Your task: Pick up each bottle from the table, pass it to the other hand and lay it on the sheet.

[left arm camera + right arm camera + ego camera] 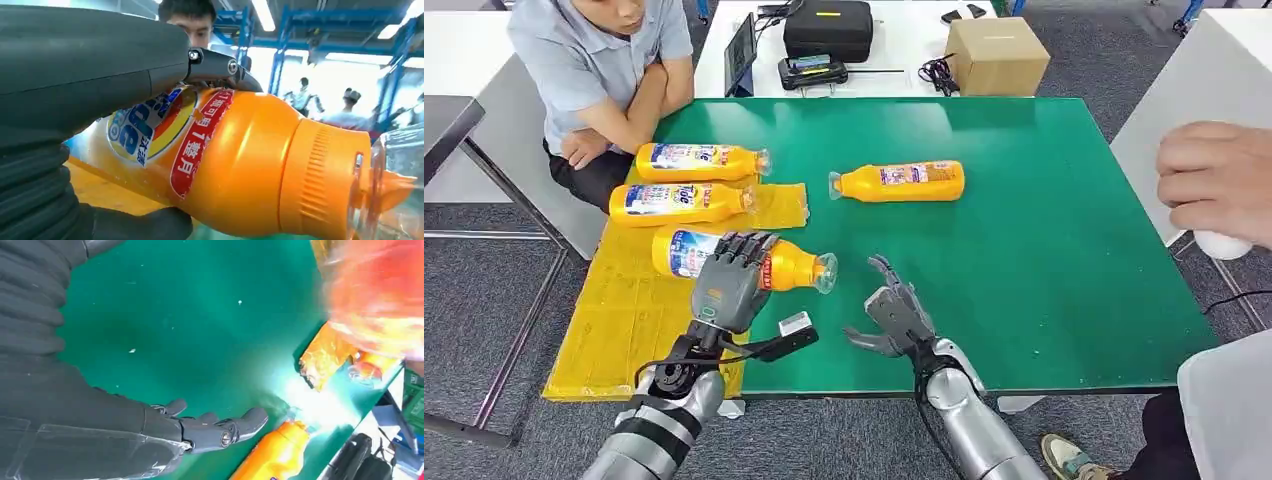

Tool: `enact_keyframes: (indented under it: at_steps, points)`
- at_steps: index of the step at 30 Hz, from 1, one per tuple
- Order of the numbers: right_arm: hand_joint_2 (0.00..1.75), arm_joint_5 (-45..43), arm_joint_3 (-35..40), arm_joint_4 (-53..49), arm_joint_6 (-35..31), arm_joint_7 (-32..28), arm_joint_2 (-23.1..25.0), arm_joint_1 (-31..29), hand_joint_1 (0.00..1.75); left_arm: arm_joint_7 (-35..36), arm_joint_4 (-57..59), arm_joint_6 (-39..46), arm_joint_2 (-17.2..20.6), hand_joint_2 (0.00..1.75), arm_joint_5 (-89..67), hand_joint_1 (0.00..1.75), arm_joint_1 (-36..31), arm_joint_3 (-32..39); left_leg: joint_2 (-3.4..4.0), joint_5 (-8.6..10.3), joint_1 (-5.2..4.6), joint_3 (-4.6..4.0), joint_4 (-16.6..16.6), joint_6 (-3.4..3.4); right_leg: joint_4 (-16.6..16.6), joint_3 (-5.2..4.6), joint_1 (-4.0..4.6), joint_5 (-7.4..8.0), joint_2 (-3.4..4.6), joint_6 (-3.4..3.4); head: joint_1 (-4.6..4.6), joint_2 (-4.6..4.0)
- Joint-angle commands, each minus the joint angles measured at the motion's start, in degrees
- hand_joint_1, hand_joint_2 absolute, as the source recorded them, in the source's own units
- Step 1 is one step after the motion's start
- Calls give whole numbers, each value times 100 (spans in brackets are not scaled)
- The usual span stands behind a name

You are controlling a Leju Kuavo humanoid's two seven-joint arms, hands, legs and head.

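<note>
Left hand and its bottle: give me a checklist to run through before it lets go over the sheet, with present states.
1. Left hand grips the held bottle: ok.
2. Held bottle fully over the yellow sheet: not ok, its cap end overhangs the green table.
3. Clear of the two laid bottles: ok.
4. Right hand empty, fingers apart: ok.
5. Last bottle lying on the table: ok.
6. Held bottle touching the sheet: not ok, it is held above it.
</note>
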Motion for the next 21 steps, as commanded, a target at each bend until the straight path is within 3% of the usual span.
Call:
enact_keyframes:
  at_steps: [1,14,17,19,20,21]
  points:
    - [175,-95,45,205,144,4,46,-215,0,253,2252,-453,256,175,190,175,-1145,-184,-1,-1,5,8,1,-10,-1,9,7,-2,-4,-12,0,0]
    - [175,-95,45,205,144,4,46,-215,0,253,2252,-453,256,175,190,175,-1145,-184,7,-9,10,7,10,-12,5,7,12,-5,4,-16,0,0]
    - [175,-102,47,253,173,7,59,-229,0,560,2471,-495,293,175,172,175,-1224,-171,8,-6,8,8,5,-12,0,7,10,-2,5,-14,0,0]
    - [175,-111,32,249,185,10,52,-222,0,794,2774,-986,318,175,129,166,-1352,-165,7,-3,4,3,3,-8,1,2,6,0,5,-10,0,0]
    - [175,-123,-4,214,190,15,50,-203,0,953,2861,-1197,326,175,70,127,-1403,-187,12,-6,11,7,7,-13,2,6,12,-1,8,-16,2,0]
    - [175,-124,-19,193,196,21,51,-187,0,1048,2887,-1266,315,175,126,106,-1415,-121,7,-3,6,3,4,-10,1,2,8,-1,5,-12,2,0]
